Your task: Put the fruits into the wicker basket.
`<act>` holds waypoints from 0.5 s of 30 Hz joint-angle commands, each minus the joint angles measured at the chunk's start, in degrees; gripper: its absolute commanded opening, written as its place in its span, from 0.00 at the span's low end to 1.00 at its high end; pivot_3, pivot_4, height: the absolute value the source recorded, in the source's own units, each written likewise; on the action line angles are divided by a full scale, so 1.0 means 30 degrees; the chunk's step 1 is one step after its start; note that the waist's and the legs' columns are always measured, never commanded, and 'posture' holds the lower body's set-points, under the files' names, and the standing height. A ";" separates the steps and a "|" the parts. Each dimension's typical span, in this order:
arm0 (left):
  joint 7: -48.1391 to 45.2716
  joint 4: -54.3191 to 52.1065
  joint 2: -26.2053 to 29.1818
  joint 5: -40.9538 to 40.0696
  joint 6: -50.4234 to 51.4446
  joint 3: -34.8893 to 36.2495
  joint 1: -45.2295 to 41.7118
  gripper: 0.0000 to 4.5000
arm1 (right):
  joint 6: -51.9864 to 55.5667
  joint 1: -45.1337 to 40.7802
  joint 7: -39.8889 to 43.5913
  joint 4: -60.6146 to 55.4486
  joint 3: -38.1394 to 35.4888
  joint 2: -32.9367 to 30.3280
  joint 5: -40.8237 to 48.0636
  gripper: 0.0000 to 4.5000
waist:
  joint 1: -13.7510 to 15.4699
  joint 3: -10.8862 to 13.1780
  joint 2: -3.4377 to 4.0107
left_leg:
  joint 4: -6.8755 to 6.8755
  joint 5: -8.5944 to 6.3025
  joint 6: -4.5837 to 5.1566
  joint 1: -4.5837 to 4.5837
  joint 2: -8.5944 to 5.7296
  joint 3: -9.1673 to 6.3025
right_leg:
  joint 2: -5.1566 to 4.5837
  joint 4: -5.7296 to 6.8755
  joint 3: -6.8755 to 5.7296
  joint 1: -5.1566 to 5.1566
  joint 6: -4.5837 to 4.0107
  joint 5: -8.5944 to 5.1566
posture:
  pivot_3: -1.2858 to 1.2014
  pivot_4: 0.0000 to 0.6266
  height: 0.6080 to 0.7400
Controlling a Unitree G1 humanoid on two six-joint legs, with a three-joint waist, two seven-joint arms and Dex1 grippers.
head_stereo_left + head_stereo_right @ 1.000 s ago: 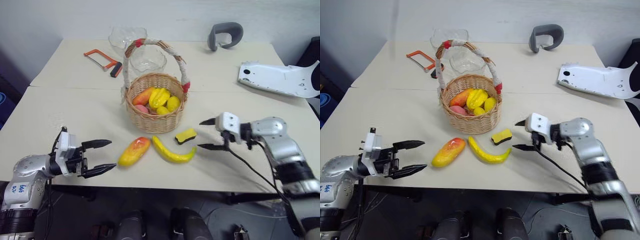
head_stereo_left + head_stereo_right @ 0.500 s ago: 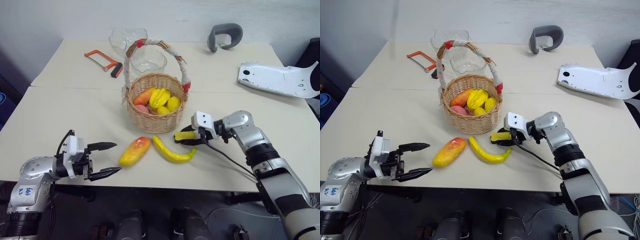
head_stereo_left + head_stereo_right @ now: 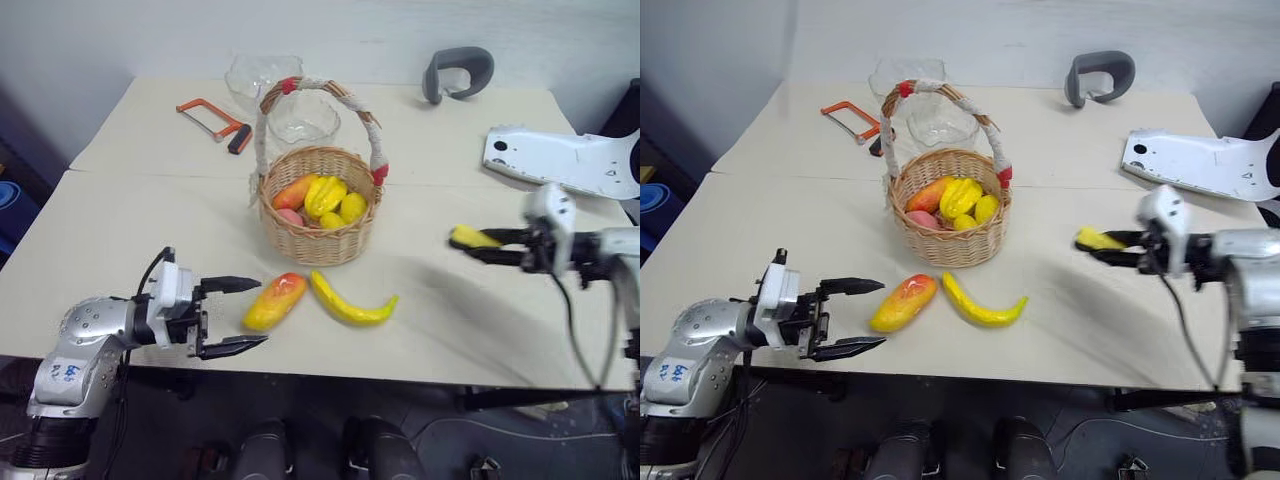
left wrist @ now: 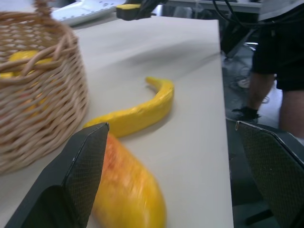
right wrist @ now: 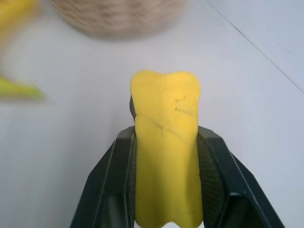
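Mango (image 3: 274, 301) and banana (image 3: 352, 302) — near table's front edge (image 3: 400, 367)

The mango (image 3: 274, 301) and the banana (image 3: 352, 301) lie side by side before the wicker basket (image 3: 318, 218), mango on the left.

mango (image 3: 274, 301) red-orange fading to yellow, oblong, lying flat on the table just in front of the wicker basket (image 3: 318, 220), slanted with its red end toward the basket; banana (image 3: 352, 303) long curved yellow, lying just beside the mango, apart from it, also in front of the basket; basket round tan woven, upright, tall arched handle wrapped in pale cord with red bindings, already holds several yellow and orange-red toy fruits
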 commanded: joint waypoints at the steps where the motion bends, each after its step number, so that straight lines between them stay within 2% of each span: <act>1: 0.0392 -0.1555 0.0003 -0.0997 0.1258 -0.0350 -0.0603 1.00 | -0.3044 0.0175 -0.3181 0.4646 -0.0466 -0.0677 -0.1920 0.27 | -0.0104 -0.0001 -0.0002 | -0.0003 0.0018 -0.0033 0.0007 0.0002 0.0015 | 0.0007 0.0002 0.0006 0.0000 0.0001 -0.0001 | 0.52 0.24 1.00; 4: 0.0390 -0.0935 -0.0192 -0.0714 0.1142 -0.0477 -0.1366 1.00 | -0.6223 -0.0609 -0.5248 0.8225 -0.0884 0.0003 -0.2223 0.27 | -0.0326 0.0000 0.0001 | -0.0014 0.0071 -0.0124 0.0054 0.0030 0.0098 | 0.0058 0.0025 0.0045 -0.0005 0.0000 -0.0001 | 0.52 0.24 1.00; 8: 0.0070 -0.0278 -0.0250 -0.0570 0.1096 -0.0719 -0.2163 1.00 | -0.7523 -0.2026 -0.4801 1.0965 -0.1888 0.0616 -0.1088 0.27 | -0.0675 0.0009 0.0020 | -0.0014 0.0116 -0.0144 0.0084 0.0034 0.0145 | 0.0075 0.0079 0.0102 -0.0025 0.0001 0.0001 | 0.52 0.24 1.00; 12: 0.1045 -0.1176 -0.0151 -0.2461 0.3705 -0.0150 -0.3034 1.00 | -0.8621 -0.1968 -0.4388 1.1750 -0.1733 -0.0081 -0.1500 0.56 | -0.0560 0.0012 0.0016 | -0.0013 0.0115 -0.0143 0.0094 0.0043 0.0165 | 0.0088 0.0104 0.0159 -0.0043 0.0003 -0.0001 | 0.52 0.24 1.00; 15: 0.1526 -0.1464 0.0384 -0.3157 0.5112 0.0350 -0.3396 1.00 | -0.9502 -0.1765 -0.3764 1.1170 -0.2534 -0.0512 -0.0648 0.78 | -0.0470 0.0012 0.0016 | 0.0001 0.0099 -0.0117 0.0084 0.0035 0.0168 | 0.0081 0.0091 0.0186 -0.0041 0.0015 0.0001 | 0.52 0.24 1.00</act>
